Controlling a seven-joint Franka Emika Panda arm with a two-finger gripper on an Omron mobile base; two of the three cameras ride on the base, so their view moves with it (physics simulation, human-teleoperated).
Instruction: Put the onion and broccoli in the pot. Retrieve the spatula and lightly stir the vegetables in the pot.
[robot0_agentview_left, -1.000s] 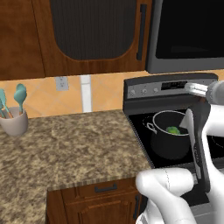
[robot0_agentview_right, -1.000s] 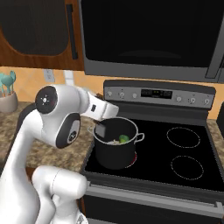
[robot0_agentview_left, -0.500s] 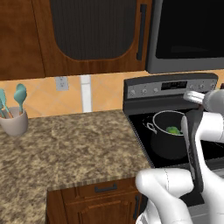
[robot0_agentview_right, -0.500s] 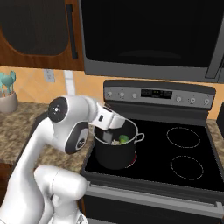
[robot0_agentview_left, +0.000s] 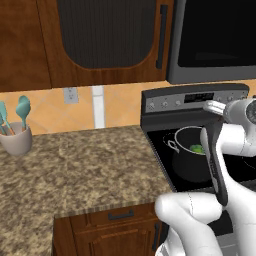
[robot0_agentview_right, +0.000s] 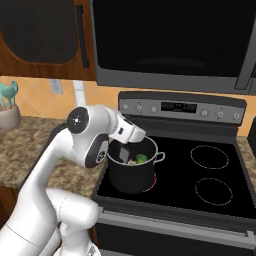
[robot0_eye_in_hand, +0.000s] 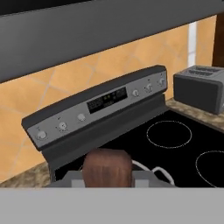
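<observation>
Standing at the far left of the speckled worktop, a pale cup holds teal utensils, as it did a second ago. To its right, the arm's wrist has shifted slightly further in over the pot's left rim since then, and the big elbow joint has moved toward the stove. The pot sits unmoved on the front left burner: dark grey, cylindrical, with a silvery rim and a loop handle on each side. Inside it the bright green broccoli lies against the right half, with a pale tan shape just beside it, likely the onion, though it is too small to be sure. The gripper hangs just above the pot's left rim, angled down into the opening. From the hand view the brown wooden handle of the spatula fills the space between the two finger tips, so the gripper is clenched on it; the blade is hidden. Farther right, two empty burner rings show on the black glass, and a grey toaster stands beyond the stove.
</observation>
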